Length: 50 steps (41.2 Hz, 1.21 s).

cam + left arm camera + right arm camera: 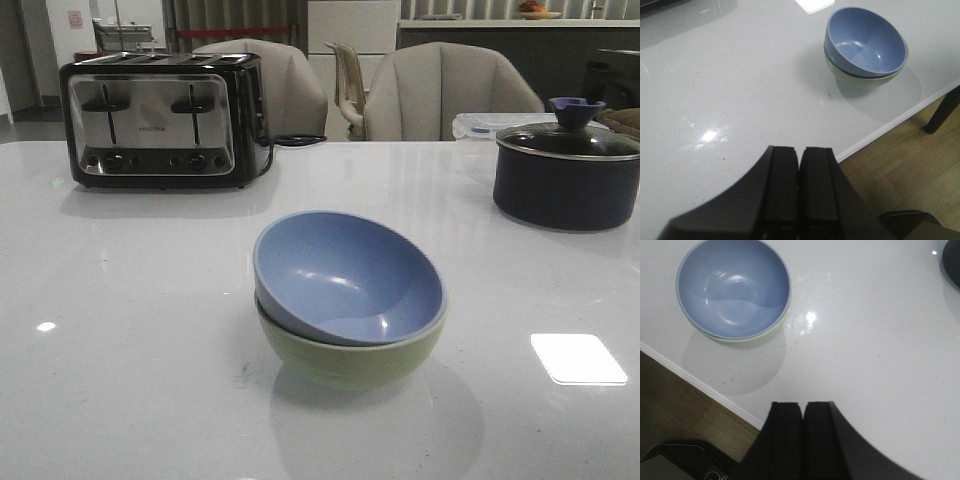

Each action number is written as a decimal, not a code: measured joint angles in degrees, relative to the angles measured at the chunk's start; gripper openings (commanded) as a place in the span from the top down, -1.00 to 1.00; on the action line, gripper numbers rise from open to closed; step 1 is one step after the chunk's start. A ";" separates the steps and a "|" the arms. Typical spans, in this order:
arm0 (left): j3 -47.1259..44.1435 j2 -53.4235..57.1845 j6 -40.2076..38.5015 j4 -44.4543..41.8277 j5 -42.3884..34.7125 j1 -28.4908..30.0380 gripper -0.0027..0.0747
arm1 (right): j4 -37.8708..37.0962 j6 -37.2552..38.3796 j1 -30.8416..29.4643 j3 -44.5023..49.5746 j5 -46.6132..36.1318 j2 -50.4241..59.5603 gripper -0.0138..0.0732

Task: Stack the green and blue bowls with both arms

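The dusty blue bowl [345, 275] sits nested inside the pale green bowl [350, 360] near the front middle of the white table, tilted a little. The stack also shows in the left wrist view, blue bowl [866, 42] in green bowl [860, 79], and in the right wrist view, blue bowl [733, 287] with a sliver of green bowl [771, 331] under it. My left gripper [799, 150] is shut and empty, well away from the bowls near the table's front edge. My right gripper [803, 405] is shut and empty, also apart from them. Neither arm shows in the front view.
A black-and-steel toaster [160, 120] stands at the back left. A dark lidded pot [565, 170] stands at the back right, its edge in the right wrist view [952, 260]. Chairs stand behind the table. The table's front edge [900, 122] and wooden floor show below.
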State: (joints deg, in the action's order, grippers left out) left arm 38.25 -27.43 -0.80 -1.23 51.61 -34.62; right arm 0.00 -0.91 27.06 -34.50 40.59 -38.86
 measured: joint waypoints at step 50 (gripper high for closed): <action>-38.57 27.68 0.00 1.23 -50.35 29.71 0.67 | 0.37 0.00 0.00 0.00 0.34 0.00 0.60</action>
State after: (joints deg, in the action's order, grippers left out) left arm -0.32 0.25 -0.80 0.00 1.26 -4.91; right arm 0.37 -0.91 27.06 -34.50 40.92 -38.86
